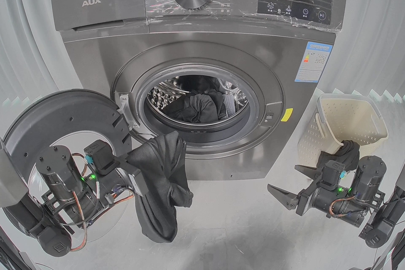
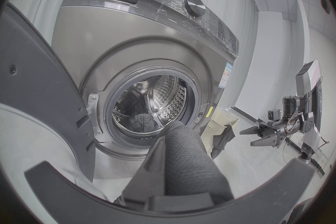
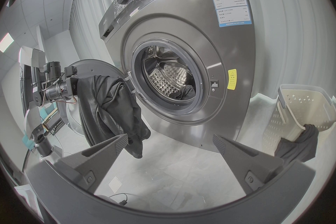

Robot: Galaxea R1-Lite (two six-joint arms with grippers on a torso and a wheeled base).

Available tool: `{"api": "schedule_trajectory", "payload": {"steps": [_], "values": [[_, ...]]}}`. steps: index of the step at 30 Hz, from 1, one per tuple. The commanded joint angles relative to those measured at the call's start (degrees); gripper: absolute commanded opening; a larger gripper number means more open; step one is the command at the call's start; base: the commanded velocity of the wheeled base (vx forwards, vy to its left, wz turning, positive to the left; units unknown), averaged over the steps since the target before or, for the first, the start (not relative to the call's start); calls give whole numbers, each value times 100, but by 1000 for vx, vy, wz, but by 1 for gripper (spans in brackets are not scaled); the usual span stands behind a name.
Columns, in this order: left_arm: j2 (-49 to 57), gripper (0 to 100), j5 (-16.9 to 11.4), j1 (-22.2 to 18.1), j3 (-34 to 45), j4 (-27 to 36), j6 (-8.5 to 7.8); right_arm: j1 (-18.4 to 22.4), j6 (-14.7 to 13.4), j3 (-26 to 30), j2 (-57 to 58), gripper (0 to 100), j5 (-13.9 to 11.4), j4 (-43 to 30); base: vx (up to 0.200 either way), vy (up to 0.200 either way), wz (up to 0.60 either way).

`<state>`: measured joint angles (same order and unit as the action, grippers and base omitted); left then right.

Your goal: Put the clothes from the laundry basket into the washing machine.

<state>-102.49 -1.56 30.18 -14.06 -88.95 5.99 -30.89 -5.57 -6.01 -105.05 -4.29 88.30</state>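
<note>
Head camera looks down on the washing machine (image 1: 202, 36); both wrist cameras face it.

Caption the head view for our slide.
Left end effector holds a dark garment before the open washing machine; right end effector hangs open near the laundry basket.

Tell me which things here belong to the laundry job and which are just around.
Job: washing machine, its open door, laundry basket, held dark garment, clothes in drum, garment over basket rim.
Just there: curtain, energy label, yellow sticker.
</note>
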Motion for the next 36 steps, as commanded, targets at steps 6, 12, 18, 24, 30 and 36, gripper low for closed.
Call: {"api": "schedule_trajectory", "payload": {"steps": [6, 12, 18, 24, 30, 36], "values": [[-87, 0, 24, 102, -9, 1, -1, -13, 12, 3, -16, 100, -2, 3, 0, 0, 0], [-193, 0, 33, 119, -53, -8, -1, -13, 12, 3, -16, 100, -2, 3, 200, 0, 0], [-316, 0, 68, 225, -36, -8, -1, -13, 12, -5, -16, 100, -2, 3, 100, 0, 0], [-421, 0, 209, 269, -45, -8, -1, -13, 21, 3, -16, 100, -2, 3, 0, 0, 0], [-421, 0, 209, 313, -36, -8, -1, -22, 21, 3, -7, 100, -2, 3, 0, 0, 0], [-421, 0, 437, 568, -97, -8, -1, -22, 21, 3, -7, 100, -2, 3, 0, 0, 0]]}}
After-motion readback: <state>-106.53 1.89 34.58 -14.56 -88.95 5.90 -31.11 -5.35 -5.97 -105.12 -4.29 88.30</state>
